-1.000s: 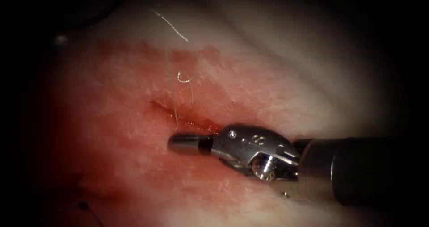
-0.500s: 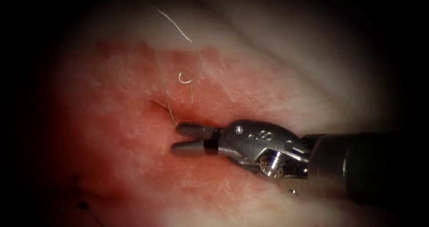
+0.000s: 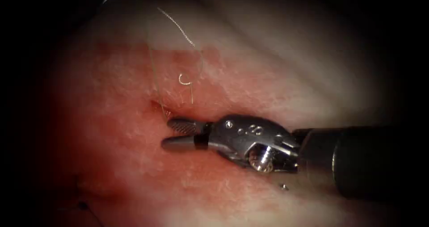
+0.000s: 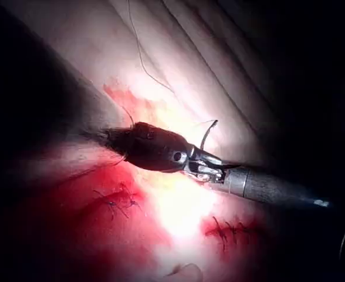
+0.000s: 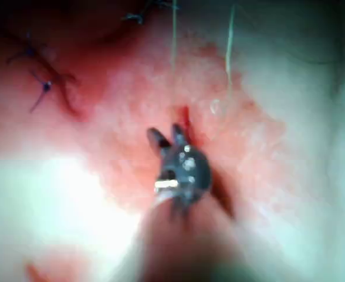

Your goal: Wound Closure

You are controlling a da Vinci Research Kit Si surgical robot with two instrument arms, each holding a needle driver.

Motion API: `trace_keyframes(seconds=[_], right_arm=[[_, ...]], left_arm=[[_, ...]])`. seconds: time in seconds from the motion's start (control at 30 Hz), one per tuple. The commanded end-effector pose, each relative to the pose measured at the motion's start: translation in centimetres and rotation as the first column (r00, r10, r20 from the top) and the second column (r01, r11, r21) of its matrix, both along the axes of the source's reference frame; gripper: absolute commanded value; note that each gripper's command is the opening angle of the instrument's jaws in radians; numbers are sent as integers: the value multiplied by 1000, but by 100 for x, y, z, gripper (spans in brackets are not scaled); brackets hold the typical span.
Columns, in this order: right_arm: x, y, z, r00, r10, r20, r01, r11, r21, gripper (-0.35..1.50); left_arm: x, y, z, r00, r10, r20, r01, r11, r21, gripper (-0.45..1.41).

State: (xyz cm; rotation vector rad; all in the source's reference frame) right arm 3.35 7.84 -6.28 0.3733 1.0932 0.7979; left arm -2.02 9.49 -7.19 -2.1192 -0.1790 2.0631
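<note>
**Right tool** (image 3: 173, 134): enters from the right and lies low across the tissue (image 3: 111, 133), tips pointing left. Jaws parted by a narrow gap, the serrated face of the far jaw showing. Nothing is gripped between them. One second ago the jaws were closed together; half a second ago they had parted; now the gap is about the same and the tool has shifted slightly left. Same tool seen in the left wrist view (image 4: 115, 140) and in the right wrist view (image 5: 166, 136), where its two tips stand apart at the end of the cut.

**Left tool**: state cannot be told.

**Cut** (image 3: 157, 106): short red slit running from far left toward the jaws; the far jaw tip lies near its left end.

**Thread** (image 3: 154, 75): pale strand coming down from the far side to the cut just beside the far jaw tip; it now slants further left than one second ago. A second strand crosses the far tissue (image 3: 178, 27).

**Cut end of thread** (image 3: 184, 80): small curl on the far side of the cut, unchanged.

**Needle**: position cannot be told.

**Red fluid** (image 3: 134, 160): stains the tissue around the cut.

**Older stitched cuts**: dark sutures visible in the left wrist view (image 4: 231, 230).
</note>
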Motion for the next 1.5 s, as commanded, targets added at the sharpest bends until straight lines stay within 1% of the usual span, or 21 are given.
trace_keyframes(seconds=[0.03, 0.37, 0.43, 0.47, 0.5, 0.57, 0.63, 0.73, 0.8, 0.83, 0.87, 0.93, 0.97, 1.0, 1.1, 1.2, 1.27, 1.33, 1.37, 1.43, 1.5], right_arm=[[5, 2, 3, 1000, 0, 1, 0, 1000, -5, 54], [15, 10, 1, 1000, 0, 9, 0, 1000, -27, 54], [19, 8, 3, 1000, -2, 6, 2, 1000, -27, 36], [20, 5, 3, 1000, -16, -9, 15, 1000, -26, -23], [20, 0, 3, 999, -46, -10, 46, 999, -16, -35], [19, -11, 4, 995, -98, -8, 98, 995, 32, -35], [19, -17, 3, 995, -97, -17, 98, 994, 57, -35], [19, -23, -10, 994, -105, -28, 107, 991, 76, -35], [21, -24, -24, 994, -107, -34, 110, 990, 84, -35], [25, -26, -48, 992, -115, -45, 119, 988, 100, -35], [28, -29, -64, 991, -118, -56, 124, 986, 114, -35], [32, -34, -83, 989, -129, -72, 136, 985, 110, -35], [34, -35, -92, 988, -130, -83, 138, 984, 112, -35], [37, -39, -112, 985, -142, -94, 152, 982, 110, -35], [43, -45, -146, 980, -160, -119, 173, 979, 106, -35], [49, -54, -172, 971, -173, -164, 190, 977, 97, -35], [51, -55, -177, 966, -192, -171, 204, 978, 51, -35], [50, -50, -175, 968, -191, -164, 191, 981, -13, 36], [47, -44, -168, 973, -174, -149, 169, 985, -42, 98], [39, -35, -158, 981, -149, -122, 142, 988, -63, 120], [28, -28, -148, 981, -158, -115, 148, 985, -91, 120]], left_arm=[[-5, -4, 5, 1000, 6, -5, -6, 1000, 5, -35], [-9, -9, 0, 1000, 24, 0, -24, 1000, 10, -35], [-9, -8, 0, 1000, 25, 1, -25, 1000, 16, -35], [-9, -8, 1, 1000, 25, 1, -25, 1000, 16, -35], [-8, -6, 2, 1000, 26, 2, -26, 1000, 16, -35], [-7, -4, 11, 1000, 21, -6, -20, 1000, 12, -35], [-6, -5, 21, 1000, 10, -22, -10, 1000, 13, -35], [-7, -15, 47, 999, -9, -52, 9, 1000, 2, -35], [-7, -26, 67, 998, -7, -61, 8, 1000, 11, -35], [-6, -39, 98, 997, -8, -75, 10, 1000, 23, -35], [-4, -44, 117, 997, -10, -82, 13, 999, 36, -35], [-1, -45, 133, 996, -14, -90, 17, 999, 37, -35], [0, -44, 138, 996, -16, -93, 20, 999, 45, -35], [2, -41, 145, 995, -18, -96, 23, 999, 42, -35], [6, -36, 152, 995, -30, -97, 34, 999, 40, -35], [11, -35, 151, 995, -37, -88, 41, 998, 42, -35], [14, -33, 150, 995, -41, -89, 45, 998, 45, -35], [21, -28, 146, 995, -48, -85, 53, 997, 51, -35], [30, -24, 142, 995, -54, -85, 59, 996, 63, -35], [44, -18, 134, 994, -67, -85, 71, 996, 57, -35], [61, -11, 127, 993, -81, -89, 87, 995, 56, -35]])
